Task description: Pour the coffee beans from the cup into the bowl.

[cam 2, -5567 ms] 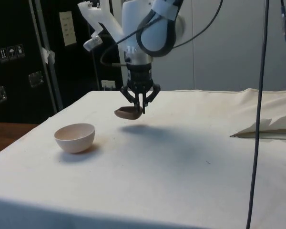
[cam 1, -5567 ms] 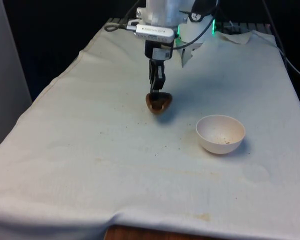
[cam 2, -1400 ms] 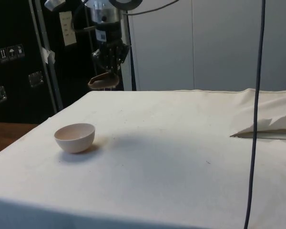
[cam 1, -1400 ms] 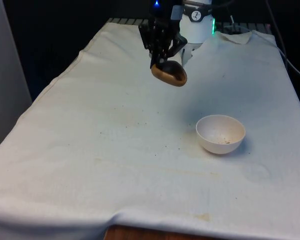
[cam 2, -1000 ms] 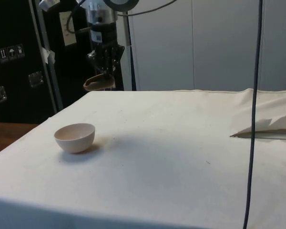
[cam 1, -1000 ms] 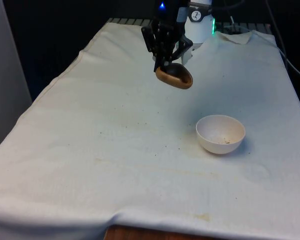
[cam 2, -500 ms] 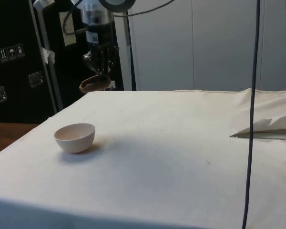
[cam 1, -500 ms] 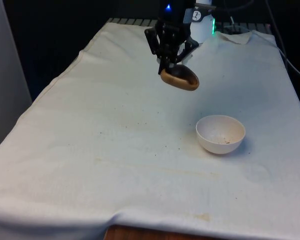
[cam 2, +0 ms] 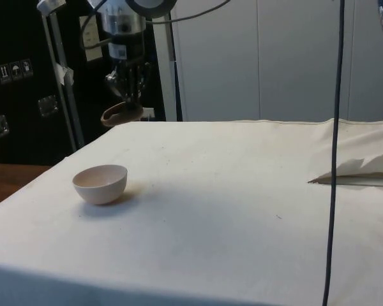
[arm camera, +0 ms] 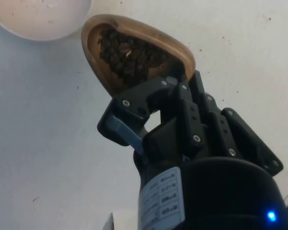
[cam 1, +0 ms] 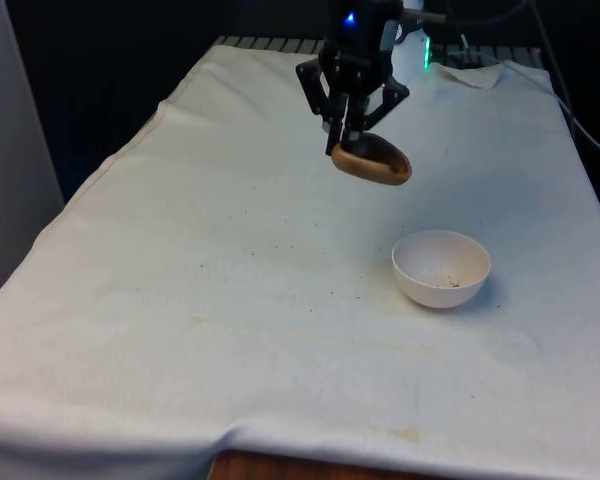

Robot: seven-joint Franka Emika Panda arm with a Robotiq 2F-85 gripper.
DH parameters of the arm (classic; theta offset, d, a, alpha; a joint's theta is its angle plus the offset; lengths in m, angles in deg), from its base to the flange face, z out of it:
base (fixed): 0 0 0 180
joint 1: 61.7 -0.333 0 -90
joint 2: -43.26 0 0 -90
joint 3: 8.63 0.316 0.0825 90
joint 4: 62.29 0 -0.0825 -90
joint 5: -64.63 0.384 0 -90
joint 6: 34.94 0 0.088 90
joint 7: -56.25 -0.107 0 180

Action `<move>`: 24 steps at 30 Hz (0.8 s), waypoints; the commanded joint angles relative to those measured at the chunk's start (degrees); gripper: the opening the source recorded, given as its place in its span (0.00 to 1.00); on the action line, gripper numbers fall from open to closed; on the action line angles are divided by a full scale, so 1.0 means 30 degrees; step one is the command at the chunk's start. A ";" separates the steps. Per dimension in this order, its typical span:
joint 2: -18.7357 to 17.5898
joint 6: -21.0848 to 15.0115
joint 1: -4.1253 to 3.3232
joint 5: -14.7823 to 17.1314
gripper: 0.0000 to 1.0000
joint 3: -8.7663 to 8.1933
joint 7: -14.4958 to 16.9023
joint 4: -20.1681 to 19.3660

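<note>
The shallow brown wooden cup (cam 1: 371,160) is gripped at its rim by the black two-finger claw (cam 1: 348,132), whose fingers are clenched on the cup's edge, as is seen most plainly in the wrist view. The cup is held in the air, well above the white-clothed bench (cam 1: 230,300), and is kept roughly level. A heap of dark coffee beans (arm camera: 129,55) is seen lying inside the cup (arm camera: 134,52), none of it spilling.

The small white round bowl (cam 1: 441,266) stands on the cloth towards the front view's right, nearer the camera than the cup. In the side view the cup (cam 2: 121,115) hangs high above the bench and beyond the bowl (cam 2: 100,183), not yet over it. In the wrist view the bowl's rim (arm camera: 38,21) is seen just past the cup's pointed end. Only a few dark specks are visible in the bowl, and stray crumbs are scattered on the cloth.

The step in hand is judged to be the carrying of the filled cup towards the bowl; pouring has not been begun. For the next move, the cup would need to be brought directly above the bowl and lowered closer to it, with the pointed end aimed at the bowl's middle. Only then should the wrist be rotated, slowly, so that the beans are tipped inside and not onto the cloth.
</note>
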 commanded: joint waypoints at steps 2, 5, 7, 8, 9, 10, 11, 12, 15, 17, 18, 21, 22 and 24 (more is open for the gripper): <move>-0.0115 0.0076 0.0000 0.0057 0.00 0.0115 0.0306 0.0172; -0.0172 0.0057 0.0000 0.0057 0.00 0.0153 0.0477 0.0248; -0.0229 0.0057 0.0019 0.0057 0.00 0.0229 0.0764 0.0325; -0.0248 0.0057 0.0000 0.0057 0.00 0.0248 0.0859 0.0344; -0.0267 0.0038 0.0000 0.0057 0.00 0.0267 0.0955 0.0382; -0.0286 0.0038 0.0000 0.0057 0.00 0.0286 0.1050 0.0401; -0.0306 0.0038 0.0000 0.0057 0.00 0.0306 0.1146 0.0439; -0.0363 0.0038 0.0000 0.0057 0.00 0.0363 0.1337 0.0497; -0.0401 0.0038 0.0000 0.0057 0.00 0.0401 0.1509 0.0573; -0.0458 0.0019 0.0000 0.0057 0.00 0.0458 0.1719 0.0649; -0.0477 0.0019 0.0000 0.0057 0.00 0.0477 0.1814 0.0688; -0.0554 0.0000 0.0000 0.0057 0.00 0.0535 0.2120 0.0783; -0.0592 0.0000 0.0000 0.0057 0.00 0.0573 0.2311 0.0840; -0.0611 -0.0019 0.0000 0.0038 0.00 0.0573 0.2406 0.0859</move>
